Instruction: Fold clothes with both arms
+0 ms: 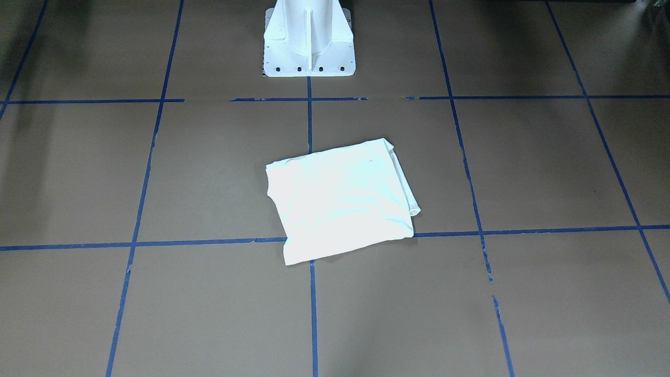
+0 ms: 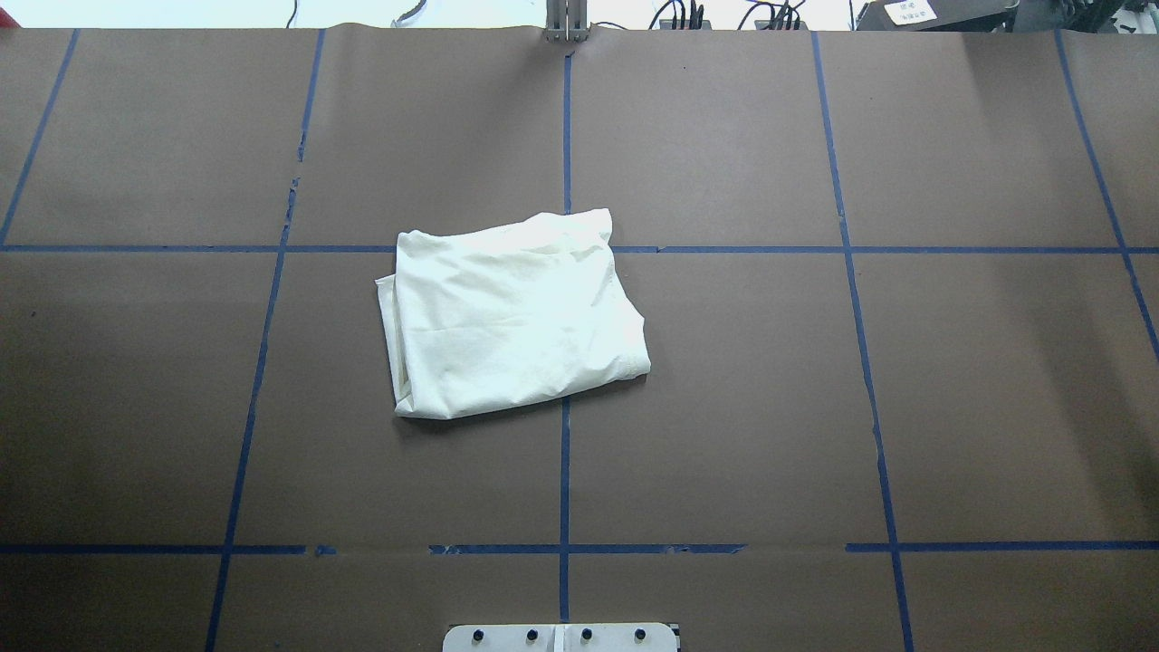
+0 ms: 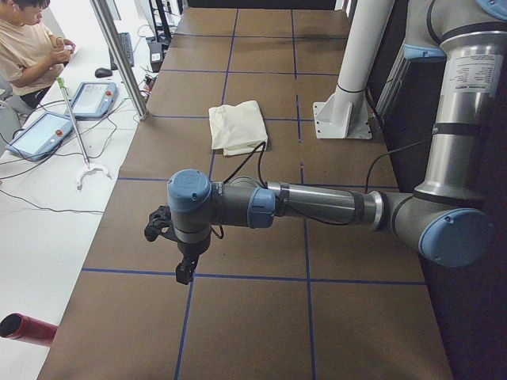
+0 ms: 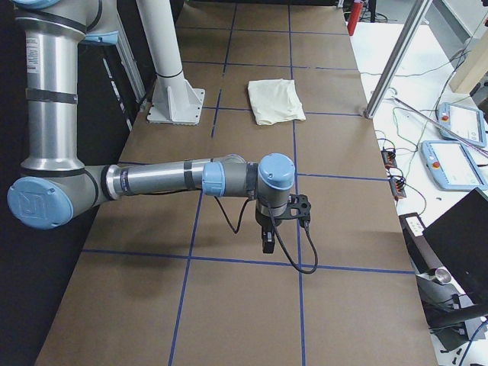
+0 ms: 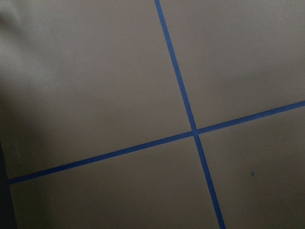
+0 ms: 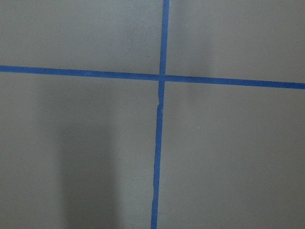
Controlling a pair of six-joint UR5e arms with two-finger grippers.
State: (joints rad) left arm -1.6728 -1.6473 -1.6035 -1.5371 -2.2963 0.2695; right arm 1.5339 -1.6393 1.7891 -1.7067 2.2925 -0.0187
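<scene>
Shirt folded, arms wide: the cream-white cloth T-shirt (image 2: 516,317), a soft, lightly creased rectangular bundle, lay mid-table on the matte brown paper cover (image 2: 815,407), its long axis running roughly left to right, slightly skewed off the blue tape grid lines (image 2: 566,471). Your black two-finger left gripper (image 3: 184,273) and black two-finger right gripper (image 4: 267,245) hung over the paper toward opposite table ends, well apart from the bundle, the left seemingly marginally nearer. Nothing showed in either, and whether they stood open you could not tell.
</scene>
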